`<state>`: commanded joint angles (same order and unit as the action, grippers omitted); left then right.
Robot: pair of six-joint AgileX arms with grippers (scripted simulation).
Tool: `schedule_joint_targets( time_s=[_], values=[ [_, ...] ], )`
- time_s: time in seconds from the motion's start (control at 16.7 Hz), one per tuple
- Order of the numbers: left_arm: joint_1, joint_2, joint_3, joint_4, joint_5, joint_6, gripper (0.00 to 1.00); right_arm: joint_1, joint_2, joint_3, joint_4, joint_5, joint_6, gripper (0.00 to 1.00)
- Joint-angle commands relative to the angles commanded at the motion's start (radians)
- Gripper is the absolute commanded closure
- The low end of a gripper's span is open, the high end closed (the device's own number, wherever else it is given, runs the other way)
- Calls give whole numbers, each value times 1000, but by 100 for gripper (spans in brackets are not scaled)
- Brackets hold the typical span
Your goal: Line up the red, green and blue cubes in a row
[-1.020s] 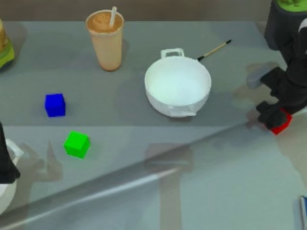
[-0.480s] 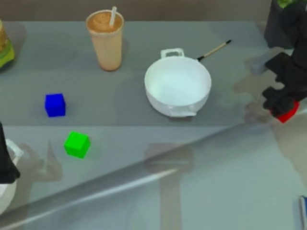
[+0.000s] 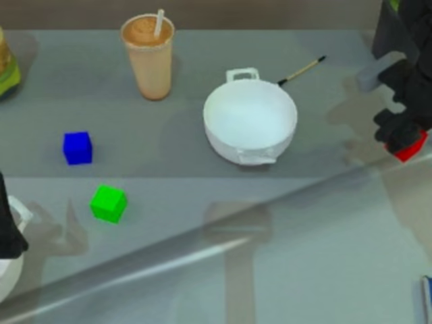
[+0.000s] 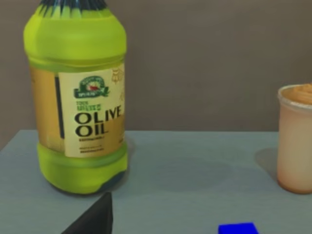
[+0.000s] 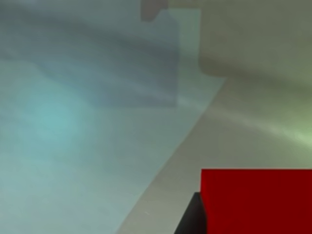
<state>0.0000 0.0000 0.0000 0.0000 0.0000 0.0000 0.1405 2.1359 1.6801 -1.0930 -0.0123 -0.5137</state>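
My right gripper (image 3: pixel 402 139) hangs over the table's right edge, shut on the red cube (image 3: pixel 412 148). In the right wrist view the red cube (image 5: pixel 256 201) sits against a dark finger (image 5: pixel 193 218), with the table well below. The blue cube (image 3: pixel 77 147) rests on the left side of the table, and the green cube (image 3: pixel 108 203) lies a little nearer and to its right. My left gripper (image 3: pixel 9 235) is parked at the left edge, open. Its wrist view shows one fingertip (image 4: pixel 95 219) and the blue cube (image 4: pixel 238 228) beyond it.
A white pot (image 3: pixel 206 116) stands mid-table with a thin brush (image 3: pixel 302 70) behind it. A cup of brown drink with a straw (image 3: pixel 148 57) is at the back left. An olive oil bottle (image 4: pixel 78 97) stands in the far left corner.
My right gripper has risen off the table with the red cube and drifted right and toward the back. The blue and green cubes and the left arm have stayed put.
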Motion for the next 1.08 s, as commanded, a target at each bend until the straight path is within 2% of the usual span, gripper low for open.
schedule_joint_targets(
  time_s=[0.18, 0.42, 0.96, 1.08],
  values=[
    [0, 0, 0, 0, 0, 0, 0, 44, 23, 37, -18, 2, 64, 100],
    [0, 0, 0, 0, 0, 0, 0, 175, 84, 140, -69, 8, 290, 100],
    [0, 0, 0, 0, 0, 0, 0, 595, 234, 412, -219, 24, 1120, 100],
    [0, 0, 0, 0, 0, 0, 0, 675, 251, 460, -241, 29, 1268, 100]
  ],
)
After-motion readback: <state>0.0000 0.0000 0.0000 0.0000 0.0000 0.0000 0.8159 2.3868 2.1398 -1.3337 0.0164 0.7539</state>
